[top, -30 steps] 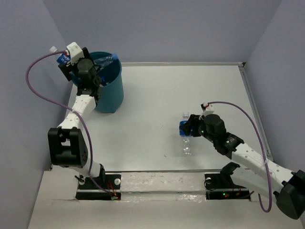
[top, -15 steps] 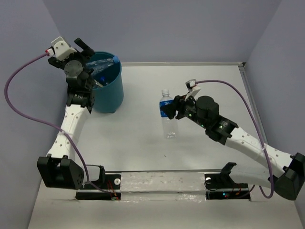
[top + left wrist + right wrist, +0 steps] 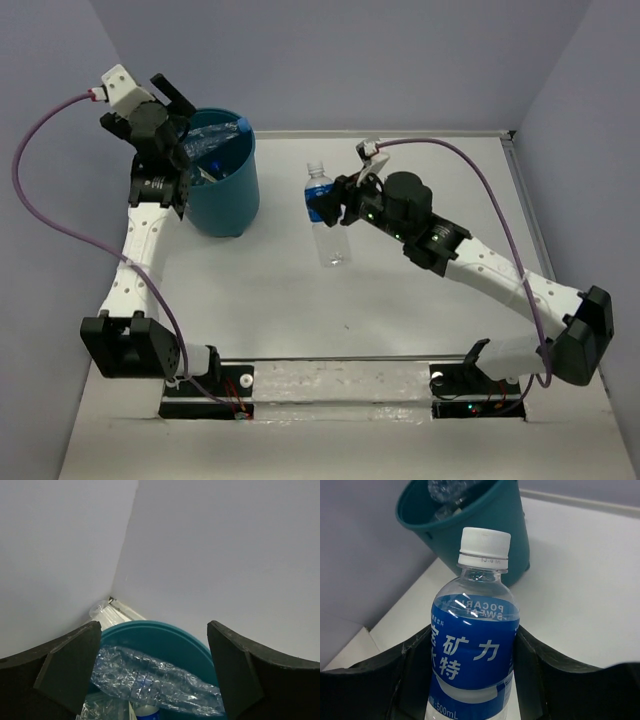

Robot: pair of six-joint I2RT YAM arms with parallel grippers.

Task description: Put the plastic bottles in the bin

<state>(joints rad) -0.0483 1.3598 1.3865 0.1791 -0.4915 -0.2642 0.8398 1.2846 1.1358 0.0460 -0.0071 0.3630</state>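
White table [image 3: 300, 300]: one bin [image 3: 235, 200], one held bottle [image 3: 320, 200], perhaps three inside.

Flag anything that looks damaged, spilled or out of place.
The crumpled bottle lying across the top of the bin is crushed, and so, it seems, are the others under it, which suits discards. The white-capped bottle in the right gripper is intact. Nothing has spilled.

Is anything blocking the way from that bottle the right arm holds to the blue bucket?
Nothing visible. The table between the bottle and the bucket is bare. The left gripper hovers open at the bucket's far-left rim, off the direct path.
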